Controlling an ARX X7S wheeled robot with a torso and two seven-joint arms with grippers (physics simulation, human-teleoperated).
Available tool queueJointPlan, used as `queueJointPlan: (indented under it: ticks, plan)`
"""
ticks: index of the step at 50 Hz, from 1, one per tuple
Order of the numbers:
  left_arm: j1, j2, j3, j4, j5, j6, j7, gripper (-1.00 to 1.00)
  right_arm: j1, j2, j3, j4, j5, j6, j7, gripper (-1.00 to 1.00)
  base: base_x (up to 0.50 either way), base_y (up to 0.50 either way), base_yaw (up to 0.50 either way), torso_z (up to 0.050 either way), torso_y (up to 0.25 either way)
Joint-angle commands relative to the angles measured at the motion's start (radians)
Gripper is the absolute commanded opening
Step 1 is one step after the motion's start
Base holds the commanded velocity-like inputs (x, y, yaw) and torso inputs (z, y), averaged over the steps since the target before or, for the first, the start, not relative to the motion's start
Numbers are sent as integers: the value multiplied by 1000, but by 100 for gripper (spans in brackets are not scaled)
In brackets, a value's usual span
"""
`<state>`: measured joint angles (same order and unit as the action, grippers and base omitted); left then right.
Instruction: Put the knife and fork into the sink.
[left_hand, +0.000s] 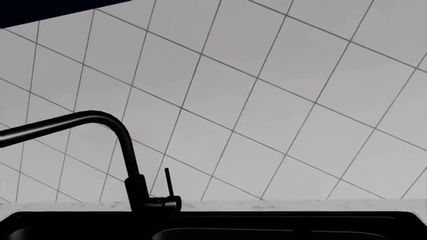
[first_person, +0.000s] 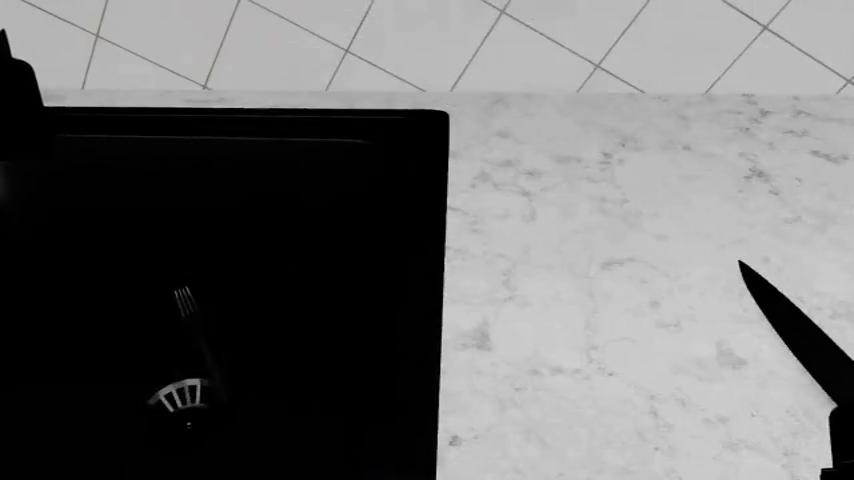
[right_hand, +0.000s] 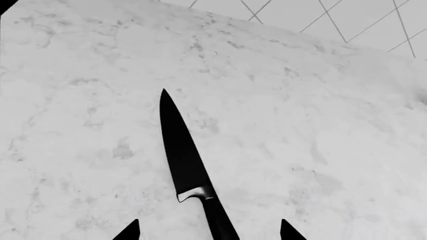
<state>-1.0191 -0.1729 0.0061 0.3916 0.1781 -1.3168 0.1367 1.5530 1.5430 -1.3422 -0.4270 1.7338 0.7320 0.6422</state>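
Observation:
The black knife (right_hand: 184, 157) lies flat on the white marble counter (right_hand: 300, 125); in the head view the knife (first_person: 798, 328) is at the far right, its tip pointing up and left. My right gripper (right_hand: 209, 232) is open, its two fingertips (right_hand: 130, 232) on either side of the knife's handle, apart from it. The fork (first_person: 186, 300) lies inside the black sink (first_person: 294, 200) at the left, its handle running toward the silver drain strainer (first_person: 178, 397). The left wrist view faces the sink's (left_hand: 280, 225) far rim; my left gripper's fingers do not show there.
A black faucet (left_hand: 127, 150) with a thin lever stands on the counter strip behind the sink, in front of a white tiled wall (left_hand: 280, 90). Marble counter (first_person: 614, 280) stretches between the sink's right edge and the knife.

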Motion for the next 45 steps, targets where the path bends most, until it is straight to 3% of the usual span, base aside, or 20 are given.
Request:
queueJointPlan:
  ticks: [1,34,45]
  plan:
    - [-7,-2,6,19,0,-24,-3,100,-39,-24,-29,45,-17,-55,-18,100,0,0,3,0,0]
    - [11,2,-13,6,-19,-4,-12,100,-94,-65,-60,138,-1,-94,36,100,0,0,0,0,0]
    - [15,-1,-13,9,-23,-5,-15,100,-198,-81,-132,185,-37,-207,-9,100,0,0,0,0,0]
